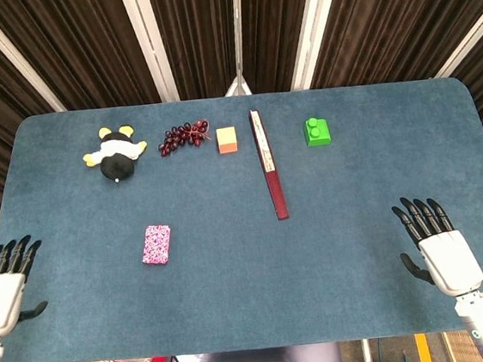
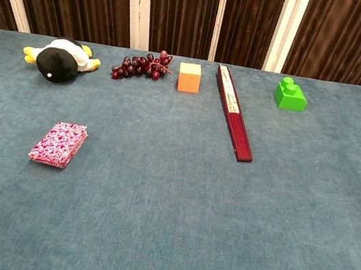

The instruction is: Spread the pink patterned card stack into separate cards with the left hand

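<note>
The pink patterned card stack (image 1: pixel 156 244) (image 2: pixel 59 144) lies squared up on the blue table, left of centre. My left hand (image 1: pixel 2 291) hovers at the table's left front edge, well to the left of the stack, fingers spread and holding nothing. At the right front edge my right hand (image 1: pixel 437 245) is likewise spread and holds nothing. Neither hand shows in the chest view.
Along the far side sit a black-and-white plush toy (image 1: pixel 115 154), a bunch of dark grapes (image 1: pixel 183 137), an orange cube (image 1: pixel 228 139), a closed dark red fan (image 1: pixel 268 164) reaching toward the middle, and a green block (image 1: pixel 317 131). Dark curtains hang behind the table (image 1: pixel 252 284).
</note>
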Controlling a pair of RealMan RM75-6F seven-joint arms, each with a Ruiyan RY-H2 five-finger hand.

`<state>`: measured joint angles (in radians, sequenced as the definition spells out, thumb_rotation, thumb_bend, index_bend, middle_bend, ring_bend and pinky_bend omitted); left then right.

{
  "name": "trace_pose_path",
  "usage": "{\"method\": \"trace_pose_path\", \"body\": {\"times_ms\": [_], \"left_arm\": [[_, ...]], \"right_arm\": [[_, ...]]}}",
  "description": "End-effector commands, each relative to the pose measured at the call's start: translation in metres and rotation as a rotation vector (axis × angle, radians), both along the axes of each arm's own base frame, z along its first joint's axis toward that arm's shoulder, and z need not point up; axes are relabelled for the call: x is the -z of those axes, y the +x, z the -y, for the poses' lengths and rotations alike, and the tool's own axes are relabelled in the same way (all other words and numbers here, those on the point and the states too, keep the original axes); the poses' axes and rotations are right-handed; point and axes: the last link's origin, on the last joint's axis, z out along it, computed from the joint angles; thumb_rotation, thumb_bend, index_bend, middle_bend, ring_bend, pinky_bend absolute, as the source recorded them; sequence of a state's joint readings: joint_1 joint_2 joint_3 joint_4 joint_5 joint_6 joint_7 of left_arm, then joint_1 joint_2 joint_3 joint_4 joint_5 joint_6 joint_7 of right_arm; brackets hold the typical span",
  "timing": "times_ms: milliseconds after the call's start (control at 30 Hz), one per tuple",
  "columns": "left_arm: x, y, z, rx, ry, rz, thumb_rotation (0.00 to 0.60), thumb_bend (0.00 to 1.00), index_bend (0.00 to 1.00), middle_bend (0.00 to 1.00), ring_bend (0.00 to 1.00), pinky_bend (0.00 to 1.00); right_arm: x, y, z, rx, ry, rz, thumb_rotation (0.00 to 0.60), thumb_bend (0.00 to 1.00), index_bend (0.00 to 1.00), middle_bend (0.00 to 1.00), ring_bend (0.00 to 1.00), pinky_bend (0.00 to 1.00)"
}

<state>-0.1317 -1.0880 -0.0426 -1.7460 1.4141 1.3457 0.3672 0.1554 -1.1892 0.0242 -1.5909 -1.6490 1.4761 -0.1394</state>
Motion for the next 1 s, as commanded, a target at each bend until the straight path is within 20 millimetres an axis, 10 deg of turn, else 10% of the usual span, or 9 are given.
{"method": "trace_pose_path", "body": {"times_ms": [33,500,1000], "left_arm": [[0.012,0.014,-0.022,-0.010,-0.028,0.028,0.600,0.00,0.00,0.00,0.00,0.00],[0.084,0.070,-0.089,-0.112,-0.202,0.049,0.600,0.07,0.12,0.00,0.00,0.00],[0.152,0.113,-0.114,-0.125,-0.270,0.017,0.600,0.09,0.17,0.00,0.00,0.00]], "right_arm": [[0.000,0.000,0.000,0.000,0.000,0.002,0.600,0.37,0.00,0.00,0.00,0.04],[0.000,0.001,0.000,0.001,0.010,0.020,0.600,0.37,0.00,0.00,0.00,0.04],[-0.001,0.000,0.001,0.007,0.018,0.040,0.600,0.37,0.00,0.00,0.00,0.04]]}}
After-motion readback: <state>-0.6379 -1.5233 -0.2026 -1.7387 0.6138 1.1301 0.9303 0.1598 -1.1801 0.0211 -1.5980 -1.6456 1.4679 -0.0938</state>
